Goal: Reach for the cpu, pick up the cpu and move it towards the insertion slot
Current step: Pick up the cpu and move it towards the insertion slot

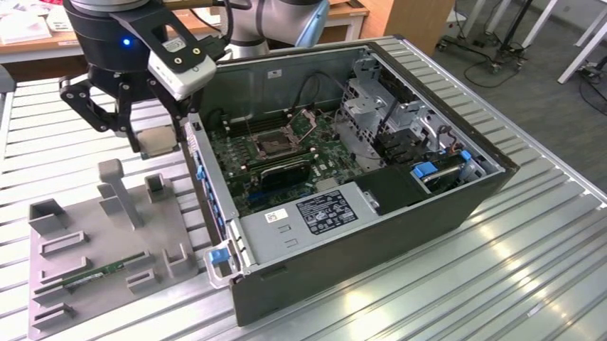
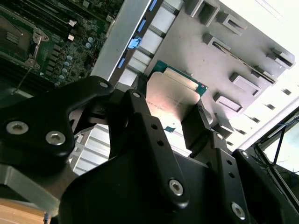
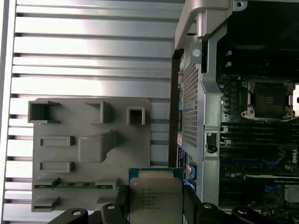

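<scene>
The gripper [image 1: 158, 135] clasps the cpu [image 1: 159, 142] near the grey holder tray [image 1: 99, 234], beside the open computer case [image 1: 379, 238]

cpu [image 2: 170, 95] partly behind the gripper [image 2: 169, 116]

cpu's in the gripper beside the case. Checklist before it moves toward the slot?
1. Grip: ok. The gripper is shut on the cpu, clamped on two opposite edges.
2. Clear of the tray: ok. The cpu hangs above it, apart from it.
3. Slot free: ok. Its dark centre is bare, with nothing seated.
4. Path: cannot tell. The case wall stands between the cpu and the slot. Whether the cpu is higher than its rim does not show.
5. cpu turned to match the slot: cannot tell.
</scene>
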Robot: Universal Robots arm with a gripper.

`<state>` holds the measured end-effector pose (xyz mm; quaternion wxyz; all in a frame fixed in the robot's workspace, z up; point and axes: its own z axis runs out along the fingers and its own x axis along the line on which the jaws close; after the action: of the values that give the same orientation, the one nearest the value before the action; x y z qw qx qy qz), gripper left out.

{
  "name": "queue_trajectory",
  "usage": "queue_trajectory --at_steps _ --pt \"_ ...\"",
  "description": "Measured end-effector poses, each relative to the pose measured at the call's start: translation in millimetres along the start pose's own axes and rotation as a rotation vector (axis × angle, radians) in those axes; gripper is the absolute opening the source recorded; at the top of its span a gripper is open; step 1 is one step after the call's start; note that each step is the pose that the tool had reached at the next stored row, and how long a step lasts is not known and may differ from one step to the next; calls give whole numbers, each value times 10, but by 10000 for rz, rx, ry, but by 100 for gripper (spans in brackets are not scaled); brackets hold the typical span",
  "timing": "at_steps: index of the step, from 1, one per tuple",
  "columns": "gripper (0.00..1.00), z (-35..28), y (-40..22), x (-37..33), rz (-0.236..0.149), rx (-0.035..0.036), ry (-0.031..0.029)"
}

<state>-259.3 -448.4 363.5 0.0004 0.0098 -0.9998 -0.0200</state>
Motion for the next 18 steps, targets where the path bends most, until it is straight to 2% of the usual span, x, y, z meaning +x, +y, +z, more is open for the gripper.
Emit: queue_trajectory --at_steps 18 --pt "54 1 -5 -247 0 0 0"
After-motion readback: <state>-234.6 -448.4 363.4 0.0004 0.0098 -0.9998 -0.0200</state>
